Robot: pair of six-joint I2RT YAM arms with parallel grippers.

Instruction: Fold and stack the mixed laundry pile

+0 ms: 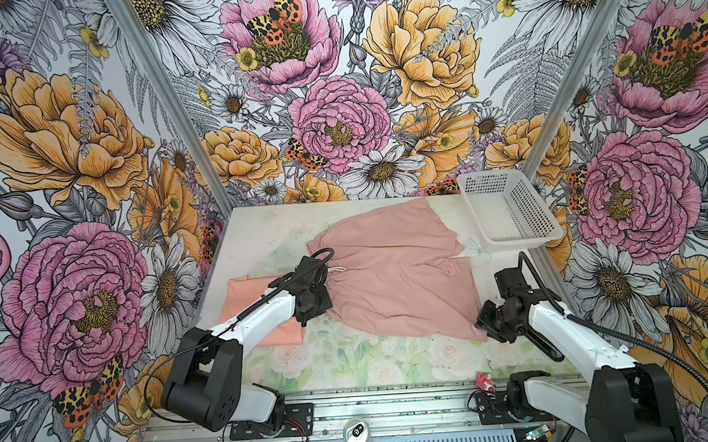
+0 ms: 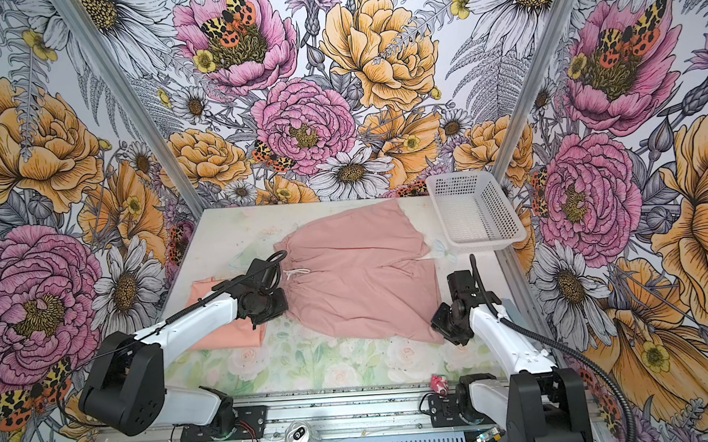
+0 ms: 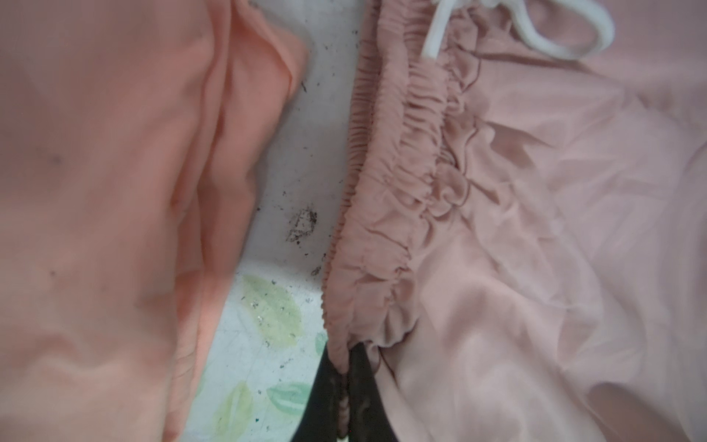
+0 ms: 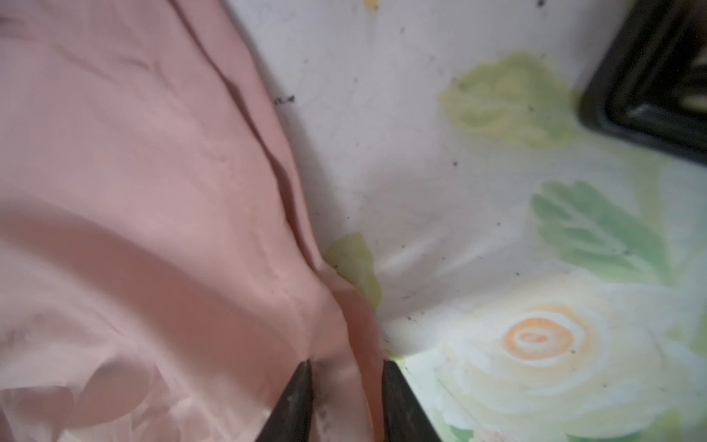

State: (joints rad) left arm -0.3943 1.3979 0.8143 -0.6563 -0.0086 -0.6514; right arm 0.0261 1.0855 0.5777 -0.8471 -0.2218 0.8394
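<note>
Shorts (image 1: 392, 274) are pinched at waistband by the left gripper (image 3: 346, 398) and the right gripper (image 4: 346, 386) is open around the hem corner, so closing the right gripper is judged next.

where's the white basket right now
In both top views the white basket sits at the table's far right corner, just beyond the dusty-pink garment, apart from both arms.
</note>
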